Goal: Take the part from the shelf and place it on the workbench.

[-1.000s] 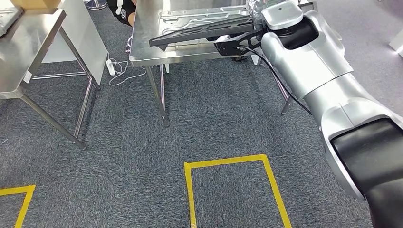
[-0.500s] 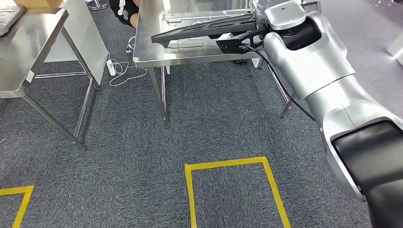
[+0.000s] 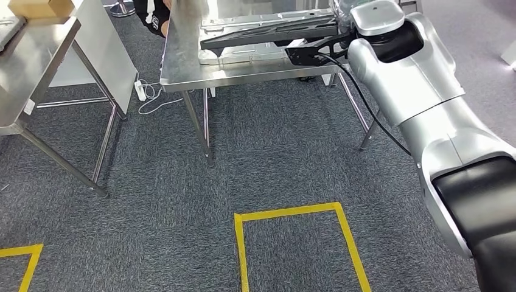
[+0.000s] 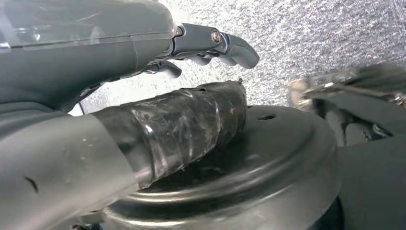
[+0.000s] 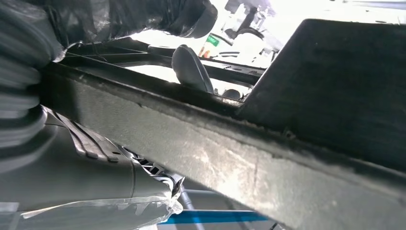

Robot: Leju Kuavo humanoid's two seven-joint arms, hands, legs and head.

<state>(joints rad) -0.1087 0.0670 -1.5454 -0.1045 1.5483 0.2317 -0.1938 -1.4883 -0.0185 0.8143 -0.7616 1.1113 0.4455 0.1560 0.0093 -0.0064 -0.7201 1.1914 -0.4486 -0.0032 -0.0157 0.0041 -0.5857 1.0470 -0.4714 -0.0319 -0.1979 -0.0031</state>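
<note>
A side table (image 3: 36, 67) stands well left of both hands, with a box (image 3: 33, 7) on its far end. The left hand (image 4: 143, 81) hangs over carpet (image 3: 152, 182), well away from the bench; its fingers (image 4: 225, 45) are curled loosely, apart from the thumb, with nothing between them. The bench (image 3: 201, 76) lies ahead, a grey pressed panel (image 3: 243, 52) lying on its top. The part (image 3: 268, 33), a flat black frame, hangs just above that panel, its long axis running across the bench and away to the left of the right hand (image 5: 62, 62), which grips its right end, thumb (image 5: 191, 69) over the top edge. The right arm (image 3: 401, 79) alone carries it; setting down looks like a short drop, I judge.
</note>
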